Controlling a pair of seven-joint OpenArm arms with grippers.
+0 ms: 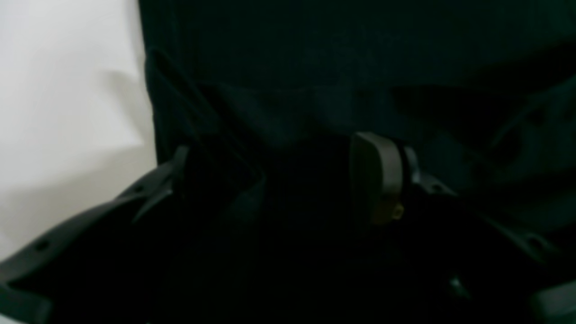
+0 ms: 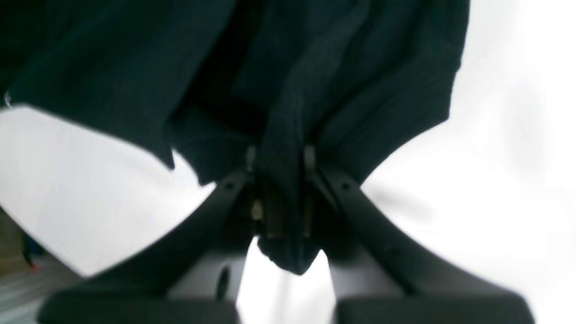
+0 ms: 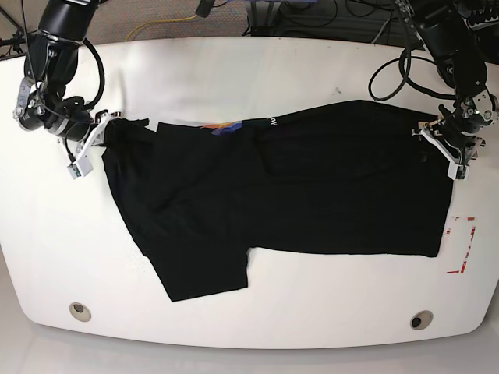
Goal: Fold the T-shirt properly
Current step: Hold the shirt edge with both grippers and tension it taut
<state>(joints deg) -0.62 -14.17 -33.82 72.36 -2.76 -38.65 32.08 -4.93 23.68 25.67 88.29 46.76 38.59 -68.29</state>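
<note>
On the wide white oval table (image 3: pixel 257 66), the large plain black soft-fabric T-shirt (image 3: pixel 296 187) lies spread flat between my two arms, one short sleeve trailing toward the near edge, with its two far corners at the grippers. The right gripper (image 2: pixel 279 157) is clenched on a bunched ridge of the shirt: cloth squeezes up between the jaws and a small tail pokes out behind them. The left gripper (image 1: pixel 288 180) stands with its jaws spread apart, fabric lying dark between and beyond them, and one finger pad (image 1: pixel 375 177) is clearly off the cloth; it holds nothing that I can see. That imbalance is my worry. If I lift or pull now, only the right corner travels and the shirt will skew and drag across the table, dumping wrinkles into the middle. The right pinch also looks narrow, a gathered fold rather than a flat hem, so it could slip under tension. On the left, closing too high may catch only one layer, or none.
</note>
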